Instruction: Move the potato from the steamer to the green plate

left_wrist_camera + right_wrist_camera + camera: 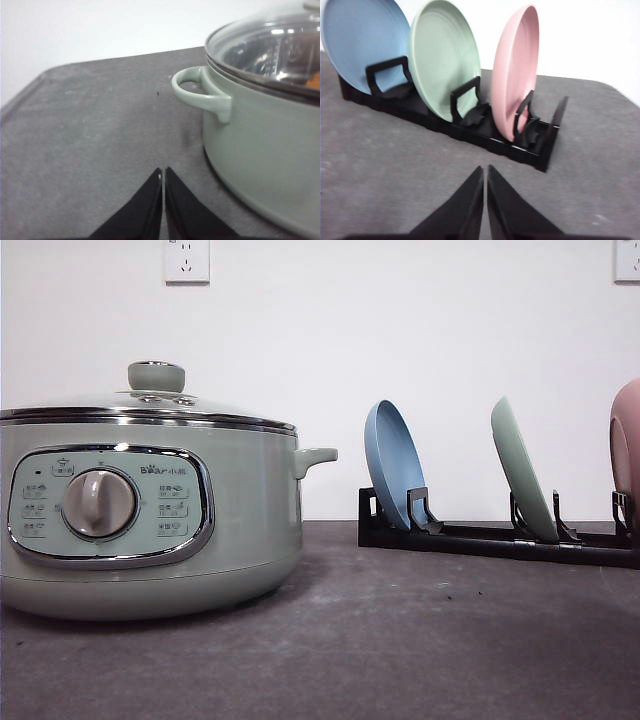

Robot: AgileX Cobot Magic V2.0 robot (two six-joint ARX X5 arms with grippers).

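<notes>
Green plate point(442, 60) racked among three; one lidded steamer point(150, 520).

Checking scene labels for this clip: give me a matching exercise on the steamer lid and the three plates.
Things:
1. glass lid
2. blue plate
3. green plate
4. pink plate

States:
A. middle slot of the black rack
B. closed on the steamer
C. rack end farthest from steamer
D. rack end nearest steamer

Pairs: 1-B, 2-D, 3-A, 4-C
</notes>
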